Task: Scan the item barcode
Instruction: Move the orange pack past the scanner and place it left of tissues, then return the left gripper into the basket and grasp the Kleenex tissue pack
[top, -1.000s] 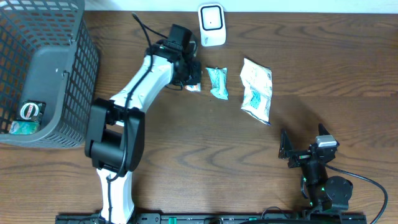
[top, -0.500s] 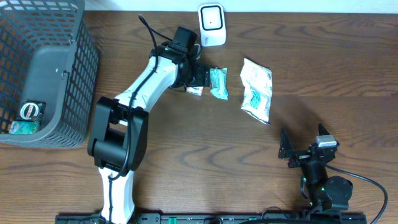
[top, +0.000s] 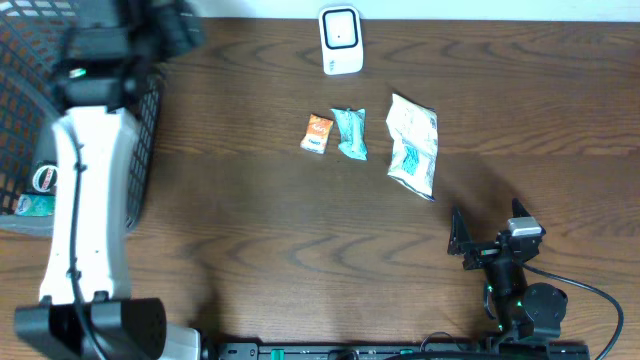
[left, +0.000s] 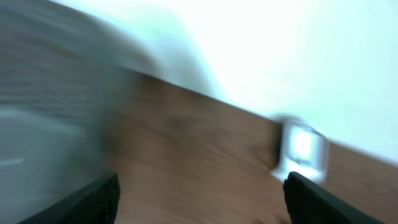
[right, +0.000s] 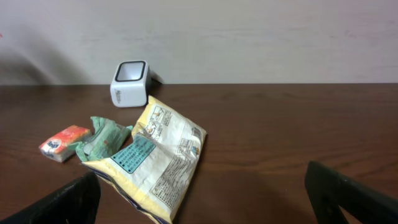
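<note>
At the far left, one grey mesh basket (top: 20, 70) is sitting on the dark wooden counter (top: 250, 230). A small pack with a round label (top: 46, 178) is lying at the basket's bottom with something green touching it; I cannot tell whether that is one item or two. The white left arm (top: 85, 200) is reaching up across the basket's right side, and its top is blurred. The left end effector (left: 202, 198) is standing open. In the smeared left wrist view its two dark fingertips (left: 99, 194) are showing wide apart at the bottom corners, with nothing between them.

Toward the middle, one white barcode scanner (top: 340, 40) is standing at the counter's far edge. In front of it three packets are lying in a row, well apart from both arms. They are one small orange packet (top: 318, 133), one crumpled teal packet (top: 350, 133) just beside it, and one large white packet (top: 412, 148) with a teal label, farther right.

At the right, by the near edge, the right end effector (right: 205, 200) is sitting open and empty. Its camera is facing the three packets and the scanner.
</note>
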